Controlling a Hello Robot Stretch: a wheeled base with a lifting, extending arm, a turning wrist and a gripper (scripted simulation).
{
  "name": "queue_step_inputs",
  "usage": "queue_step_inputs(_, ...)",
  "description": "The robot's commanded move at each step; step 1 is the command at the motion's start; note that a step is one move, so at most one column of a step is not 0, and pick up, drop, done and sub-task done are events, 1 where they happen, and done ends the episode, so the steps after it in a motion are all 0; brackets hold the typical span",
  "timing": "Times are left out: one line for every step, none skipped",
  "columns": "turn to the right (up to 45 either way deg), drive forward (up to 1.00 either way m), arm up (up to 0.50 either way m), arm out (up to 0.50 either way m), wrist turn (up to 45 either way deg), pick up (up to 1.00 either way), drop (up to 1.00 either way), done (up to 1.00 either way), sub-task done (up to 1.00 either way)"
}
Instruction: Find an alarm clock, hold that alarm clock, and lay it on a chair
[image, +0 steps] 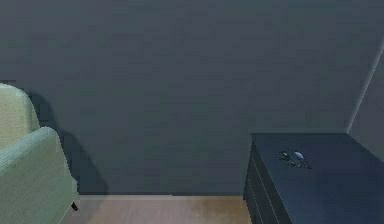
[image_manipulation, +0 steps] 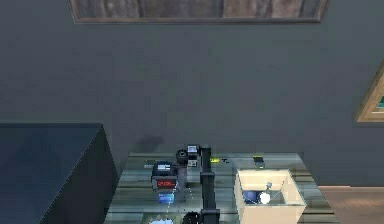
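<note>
Arm side view looks down on a greenish wooden bench (image_manipulation: 300, 165) against the wall, with the arm (image_manipulation: 207, 190) stretched across its middle. The end effector (image_manipulation: 186, 155) sits near the bench's far edge, above small dark items that lie there. I cannot tell whether it grips anything, nor whether its fingers are released or clenched.

A dark box with a red display, which I take for the alarm clock (image_manipulation: 165, 178), stands on the bench toward the edge nearest the dark dresser (image_manipulation: 50, 175), just beside the arm. A white box (image_manipulation: 241, 188) sits at the opposite side.

By my reading the search is over and the grasp is the step in hand. The next move calls for drawing the arm back toward the bench's near edge and shifting along it until the fingers line up with the clock. After that comes a lift clear of the bench and a drive to the pale green armchair (image: 30, 170) at the forward view's left.
</note>
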Motion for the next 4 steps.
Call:
queue_step_inputs(0.0,0.00,0.00,0.00,45.0,0.00,0.00,0.00,0.00)
queue_step_inputs(0.0,0.00,0.00,0.00,45.0,0.00,0.00,0.00,0.00)
queue_step_inputs(0.0,0.00,0.00,0.00,45.0,0.00,0.00,0.00,0.00)
queue_step_inputs(0.0,0.00,0.00,0.00,36.0,0.00,0.00,0.00,0.00)
